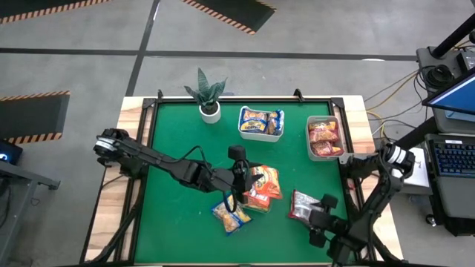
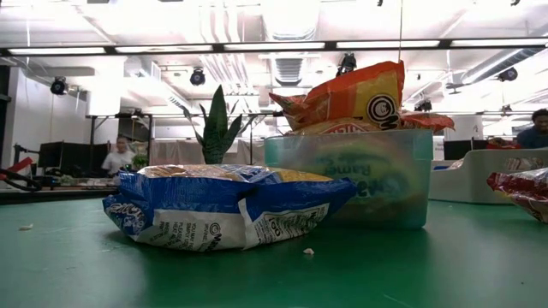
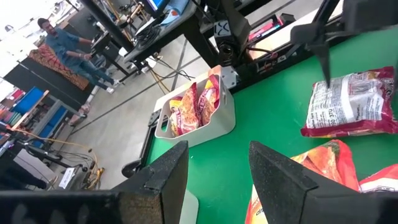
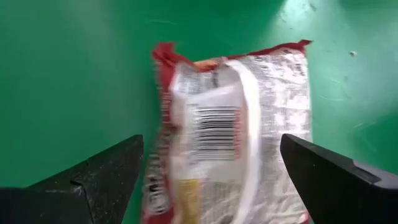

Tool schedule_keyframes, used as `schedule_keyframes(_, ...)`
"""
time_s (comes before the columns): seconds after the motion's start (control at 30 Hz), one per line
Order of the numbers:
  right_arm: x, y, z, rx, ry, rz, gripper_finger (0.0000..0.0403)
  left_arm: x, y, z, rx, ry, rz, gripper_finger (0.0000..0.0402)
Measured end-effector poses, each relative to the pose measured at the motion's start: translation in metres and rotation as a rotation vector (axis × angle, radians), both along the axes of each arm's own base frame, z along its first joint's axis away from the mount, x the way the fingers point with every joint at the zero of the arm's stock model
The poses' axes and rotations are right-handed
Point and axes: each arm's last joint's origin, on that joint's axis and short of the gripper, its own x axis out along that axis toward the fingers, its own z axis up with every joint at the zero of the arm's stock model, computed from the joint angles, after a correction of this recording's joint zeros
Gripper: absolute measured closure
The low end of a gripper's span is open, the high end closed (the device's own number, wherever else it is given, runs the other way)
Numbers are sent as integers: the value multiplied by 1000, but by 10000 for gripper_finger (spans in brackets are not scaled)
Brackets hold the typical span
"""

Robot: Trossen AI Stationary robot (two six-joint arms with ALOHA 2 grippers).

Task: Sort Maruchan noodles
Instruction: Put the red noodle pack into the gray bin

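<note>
floor: grey concrete (image 1: pixel 312 44) around the desk (image 1: pixel 178 222), with black-and-orange hazard strips (image 1: pixel 230 15) beyond its far edge
ceiling: long light strips (image 2: pixel 274 45) above the desk
far room: desks, monitors and a seated person (image 2: pixel 113 158), probably workstations
beside desk: laptop (image 1: pixel 454 152) to its right
</note>
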Motion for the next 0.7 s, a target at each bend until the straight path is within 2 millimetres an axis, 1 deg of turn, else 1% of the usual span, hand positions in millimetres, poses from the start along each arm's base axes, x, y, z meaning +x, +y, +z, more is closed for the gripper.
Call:
schedule_keyframes(0.23, 11, -12, -14, -35, 39, 66, 35, 0, 0, 0, 0, 0, 0, 249)
schedule_keyframes(0.47, 20, -22, -19, -78, 64, 107, 36, 0, 1, 0, -1, 0, 1, 249)
schedule_keyframes(0.57, 21, -22, -19, -77, 70, 115, 51, 0, 1, 0, -3, 0, 2, 249)
schedule_keyframes(0.7, 21, -21, -20, -65, 67, 117, 88, 0, 1, 0, -3, 0, 2, 249)
